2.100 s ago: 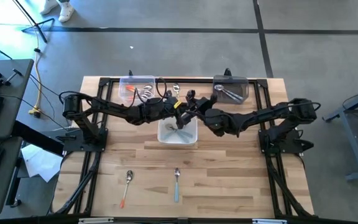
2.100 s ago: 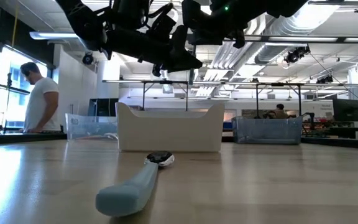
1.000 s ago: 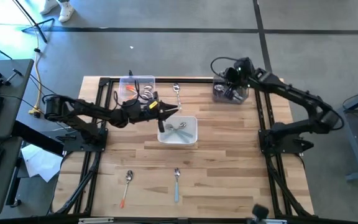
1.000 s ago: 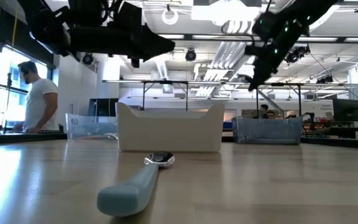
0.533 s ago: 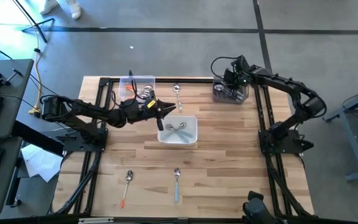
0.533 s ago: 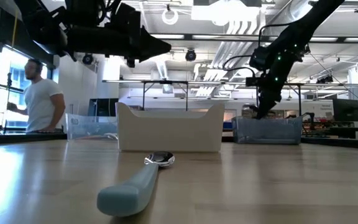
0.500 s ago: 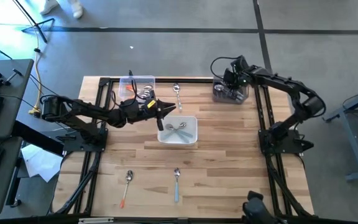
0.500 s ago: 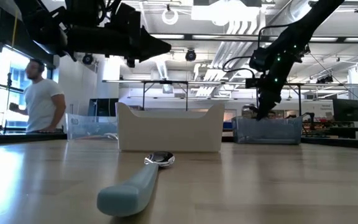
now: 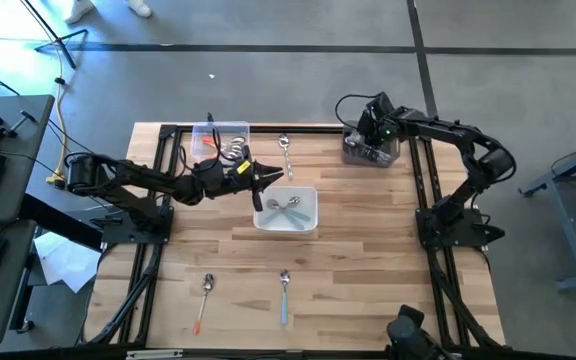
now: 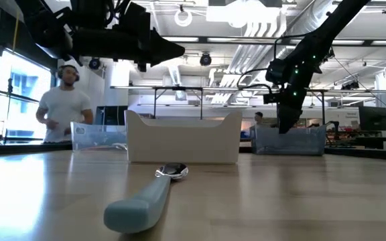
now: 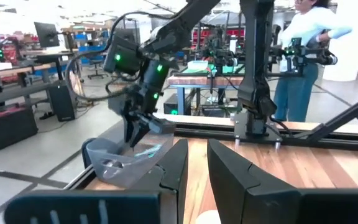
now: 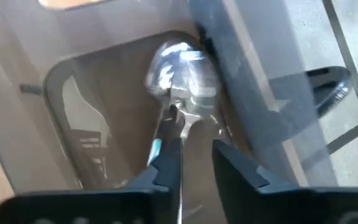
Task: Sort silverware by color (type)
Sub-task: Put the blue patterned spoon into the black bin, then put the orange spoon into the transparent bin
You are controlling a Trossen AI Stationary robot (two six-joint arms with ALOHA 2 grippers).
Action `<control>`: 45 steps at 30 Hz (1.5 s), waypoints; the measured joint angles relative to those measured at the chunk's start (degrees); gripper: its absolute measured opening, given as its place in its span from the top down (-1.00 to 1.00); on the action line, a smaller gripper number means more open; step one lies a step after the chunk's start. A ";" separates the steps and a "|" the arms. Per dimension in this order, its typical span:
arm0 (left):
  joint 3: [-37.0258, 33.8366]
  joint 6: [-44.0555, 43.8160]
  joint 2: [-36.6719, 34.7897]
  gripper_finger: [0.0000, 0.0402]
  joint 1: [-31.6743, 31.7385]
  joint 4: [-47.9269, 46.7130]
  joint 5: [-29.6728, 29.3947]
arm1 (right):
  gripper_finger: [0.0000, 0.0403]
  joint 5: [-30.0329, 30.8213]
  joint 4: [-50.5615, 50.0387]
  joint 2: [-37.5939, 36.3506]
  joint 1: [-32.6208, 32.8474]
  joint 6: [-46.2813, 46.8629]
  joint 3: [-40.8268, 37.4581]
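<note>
My right gripper (image 9: 366, 135) hangs open, fingers down, inside the clear bin (image 9: 390, 155) at the table's far right. It stands just above the silver spoons (image 12: 179, 62) lying in the bin and also shows in the low view (image 10: 285, 124). My left gripper (image 9: 280, 178) hovers narrowly open and empty over the left rim of the white bin (image 9: 313, 215), which holds light blue spoons (image 9: 286, 203). A clear bin (image 9: 213, 135) at the far left holds mostly silver spoons. A silver spoon (image 9: 284, 148), an orange spoon (image 9: 204, 298) and a light blue spoon (image 9: 284, 293) lie flat on the table.
The light blue spoon (image 10: 143, 201) lies close in front of the low camera, with the white bin (image 10: 183, 140) behind it. A black frame (image 9: 158, 200) borders the tabletop on both sides. A person (image 10: 62, 107) stands in the room beyond the table's far edge.
My right gripper has come down from high over the middle of the table into the far right clear bin, moving toward the table's right. The person in the background has turned and moved.
</note>
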 joint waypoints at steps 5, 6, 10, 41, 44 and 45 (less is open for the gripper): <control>0.00 -0.18 0.02 0.75 0.63 -2.14 0.01 | 0.37 0.13 -3.08 -1.67 1.25 2.96 3.26; 0.02 -0.17 0.02 0.75 0.70 -2.58 0.01 | 0.35 0.17 -4.31 -2.11 1.71 3.93 4.55; 0.02 -0.19 0.02 0.75 1.31 -5.46 0.05 | 0.45 0.34 -8.21 -4.97 4.39 7.97 8.47; 2.62 -16.58 -22.97 1.00 -16.78 -64.37 -22.33 | 1.00 15.06 60.37 -37.62 42.62 29.15 -39.43; 5.67 -24.14 -23.25 1.00 -18.17 -76.68 -25.82 | 1.00 15.08 62.04 -37.62 42.62 27.80 -39.45; 6.30 -26.22 -23.21 1.00 -18.37 -79.17 -26.00 | 1.00 15.08 62.75 -37.62 42.62 27.33 -39.45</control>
